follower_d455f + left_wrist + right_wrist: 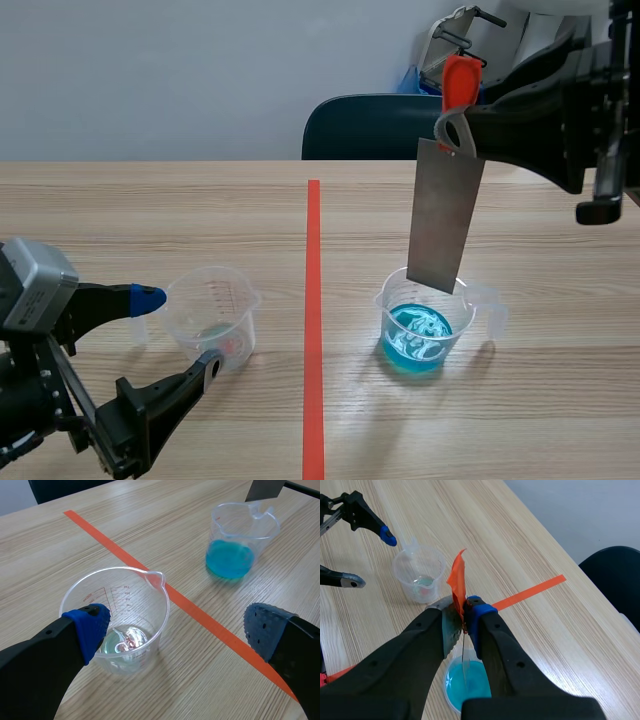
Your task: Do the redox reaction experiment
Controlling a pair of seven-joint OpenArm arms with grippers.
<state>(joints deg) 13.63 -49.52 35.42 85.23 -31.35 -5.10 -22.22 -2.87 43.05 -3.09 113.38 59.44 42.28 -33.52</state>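
**A:** ok so who's got the metal plate (pixel 445 220)?

**B:** The right gripper (pixel 455 125) is clamped on the orange tab (pixel 460 82) at the plate's top. The plate hangs straight down with its bottom edge right at the rim of the blue-liquid cup (pixel 392 312). Can't tell if it's actually in the blue liquid (pixel 417 335) tbh.

**A:** and the left one?

**B:** The left gripper (pixel 177 630) is spread wide, gripping nothing. One blue pad (pixel 92 625) sits just beside the wall of the clear measuring cup (pixel 150 605), and the other pad is well apart from it. That cup's across the orange tape line (pixel 313 300) from the blue one and has a bit of pale liquid in the bottom.
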